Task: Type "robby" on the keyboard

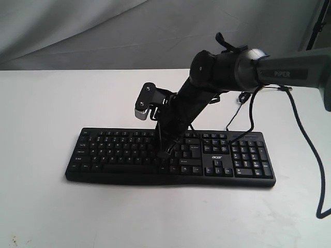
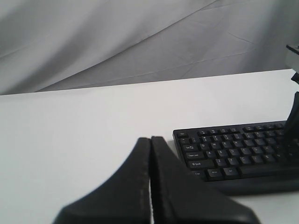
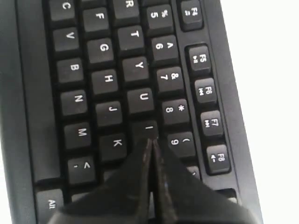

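Black right arm (image 1: 192, 101) slanting down | pincer (image 3: 151, 141) closed | tips over keyboard (image 1: 114, 155)

left fingers (image 2: 135, 191) pressed flat together | keyboard (image 2: 233, 154) just past the tips, off to one side, not touching | both over white tabletop (image 2: 70, 140)

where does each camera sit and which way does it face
Exterior view: above the white table's front, facing the wide black plastic keyboard; the right arm holds the right tool at the keys.
Left wrist view: low over the table, off the keyboard's Ctrl end, looking across it; shut left tool in front.
Right wrist view: close above the keys, looking down; shut right tool tip by the I key.
Shared: all show the keyboard.
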Robot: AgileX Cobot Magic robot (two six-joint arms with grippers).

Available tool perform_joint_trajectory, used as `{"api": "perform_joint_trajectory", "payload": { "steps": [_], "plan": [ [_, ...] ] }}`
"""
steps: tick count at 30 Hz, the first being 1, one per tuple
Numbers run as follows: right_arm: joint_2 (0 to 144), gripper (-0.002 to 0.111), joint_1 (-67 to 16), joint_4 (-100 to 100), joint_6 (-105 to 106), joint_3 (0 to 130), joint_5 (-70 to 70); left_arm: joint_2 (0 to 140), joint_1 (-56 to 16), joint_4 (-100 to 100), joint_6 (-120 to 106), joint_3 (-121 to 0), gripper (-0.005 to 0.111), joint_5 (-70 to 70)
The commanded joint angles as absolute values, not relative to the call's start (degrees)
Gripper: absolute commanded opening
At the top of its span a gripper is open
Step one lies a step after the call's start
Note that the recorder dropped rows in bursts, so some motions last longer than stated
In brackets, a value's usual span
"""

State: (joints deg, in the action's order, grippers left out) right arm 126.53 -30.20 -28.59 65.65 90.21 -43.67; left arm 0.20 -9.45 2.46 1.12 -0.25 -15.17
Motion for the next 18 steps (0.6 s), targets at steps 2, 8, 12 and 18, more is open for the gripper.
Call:
{"api": "perform_joint_trajectory", "payload": {
  "steps": [2, 8, 12, 18],
  "plan": [
    [124.0, 0.0, -30.9, -28.4, 65.5, 89.8, -42.9, 0.0, -9.8, 2.7, 1.3, 0.0, 0.0, -14.9],
    [123.8, 0.0, -32.4, -30.5, 65.9, 89.8, -42.1, 0.0, -9.8, 2.7, 1.3, 0.0, 0.0, -14.9],
    [123.8, 0.0, -34.0, -32.1, 66.4, 89.8, -41.9, 0.0, -9.8, 2.7, 1.3, 0.0, 0.0, -14.9],
    [123.8, 0.0, -36.8, -34.2, 68.5, 89.8, -41.1, 0.0, -9.8, 2.7, 1.3, 0.0, 0.0, -14.9]
  ]
}}
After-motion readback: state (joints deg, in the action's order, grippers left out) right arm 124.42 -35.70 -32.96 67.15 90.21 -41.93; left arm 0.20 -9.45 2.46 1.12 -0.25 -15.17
